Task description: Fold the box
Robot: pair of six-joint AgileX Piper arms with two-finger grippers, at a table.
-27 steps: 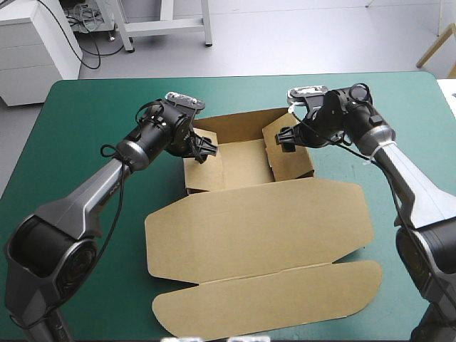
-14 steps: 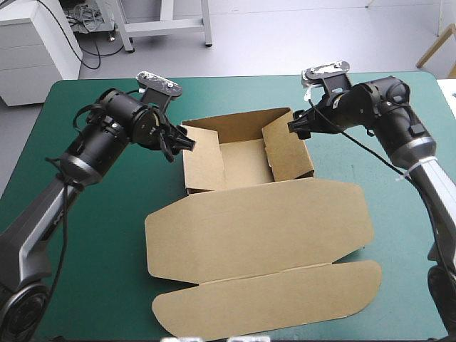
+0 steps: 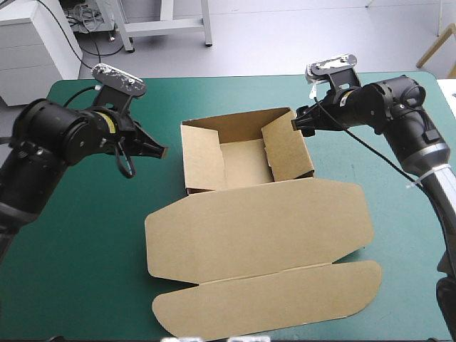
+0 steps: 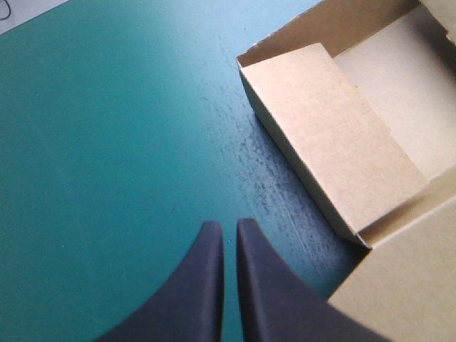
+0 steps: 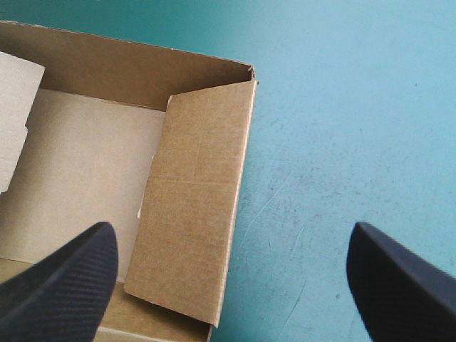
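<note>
High view: brown box (image 3: 256, 221) sits mid counter (image 3: 78, 242), on the teal-green cover. Its tray (image 3: 246, 155) has walls raised and lies toward the far edge, open on top. The lid (image 3: 263, 285) lies flat on the counter, running from the tray to the near edge.

Left end effector (image 3: 161, 151) is on the tray's left side, over bare cover, apart from the left wall and aimed at it. Right end effector (image 3: 298, 122) is at the tray's far right corner, just beside the right wall; contact cannot be told.

Left wrist view: left end effector (image 4: 224, 226) clenched, black fingers (image 4: 203, 285) pressed nearly together in a point with nothing between them. Bare cover lies under it. The tray's left wall (image 4: 331, 142) stands ahead and to one side, clear of the tips.

Right wrist view: right end effector (image 5: 231, 228) released, black fingers (image 5: 57, 278) wide apart. The tray's right wall (image 5: 196, 199) shows between them, folded double, tray floor (image 5: 78, 178) on one side and bare cover on the other. Neither finger touches board.
</note>
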